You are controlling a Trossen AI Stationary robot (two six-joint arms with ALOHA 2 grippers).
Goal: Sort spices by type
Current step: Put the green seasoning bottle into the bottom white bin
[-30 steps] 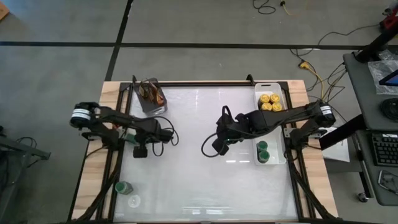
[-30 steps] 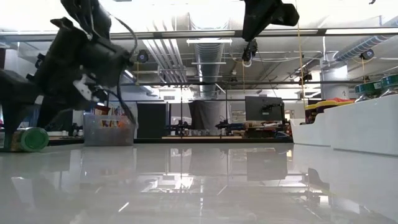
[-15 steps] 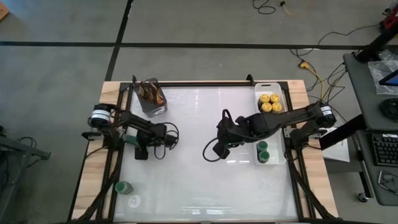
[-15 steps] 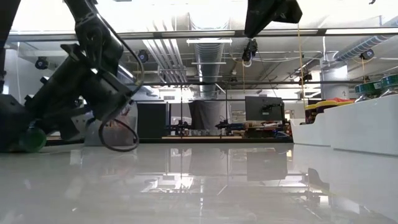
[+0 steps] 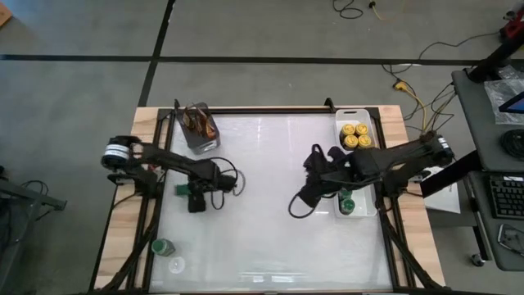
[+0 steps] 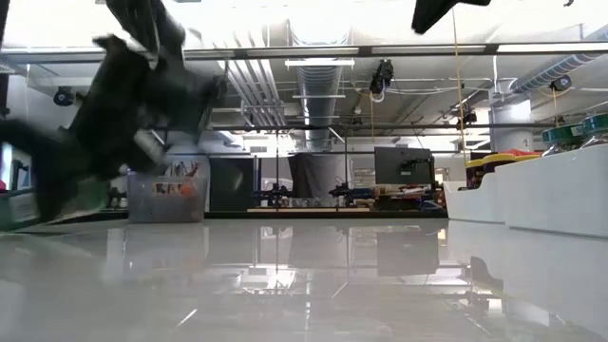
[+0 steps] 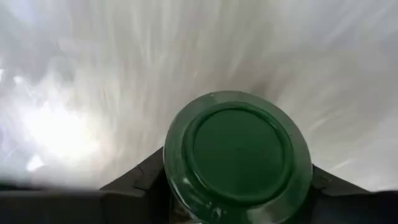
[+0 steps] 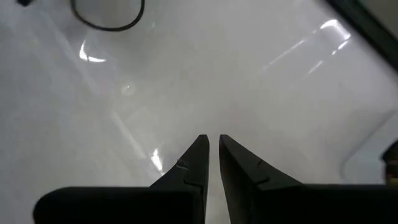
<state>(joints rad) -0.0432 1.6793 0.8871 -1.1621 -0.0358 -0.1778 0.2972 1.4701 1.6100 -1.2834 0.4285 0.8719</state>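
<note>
A spice jar with a green lid (image 7: 239, 152) lies on its side between the fingers of my left gripper (image 7: 235, 190), at the table's left middle (image 5: 182, 189). In the low view it is a green blur (image 6: 90, 195) under that gripper. My right gripper (image 8: 212, 142) is shut on nothing and hangs high over the table's right middle (image 5: 309, 197), beside the trays. Four yellow-lidded jars (image 5: 355, 135) stand in the far white tray (image 5: 350, 114). Two green-lidded jars (image 5: 346, 199) stand in the near white tray (image 5: 361, 212). One more green-lidded jar (image 5: 161, 246) stands on the table at the near left. My left gripper has the green-lidded jar between its two fingers, one finger (image 7: 140, 180) on each side of it, just below the lid's rim (image 7: 169, 168). The fingers come steeply from above, and the lid faces the wrist. The lid hides the jar's bottom.
A grey square cup of brown sticks (image 5: 199, 127) stands at the far left. A small pale round thing (image 5: 176, 265) lies near the front left corner. A black cable loop (image 5: 296, 209) hangs under the right arm. Wide bare tabletop (image 5: 262, 238) lies between the arms.
My left gripper has gone down and a little toward the table's right edge, its fingers narrowing onto the green-lidded jar, which has shifted the same way. My right gripper, still shut, has swung toward the right edge and the trays, and risen slightly.
</note>
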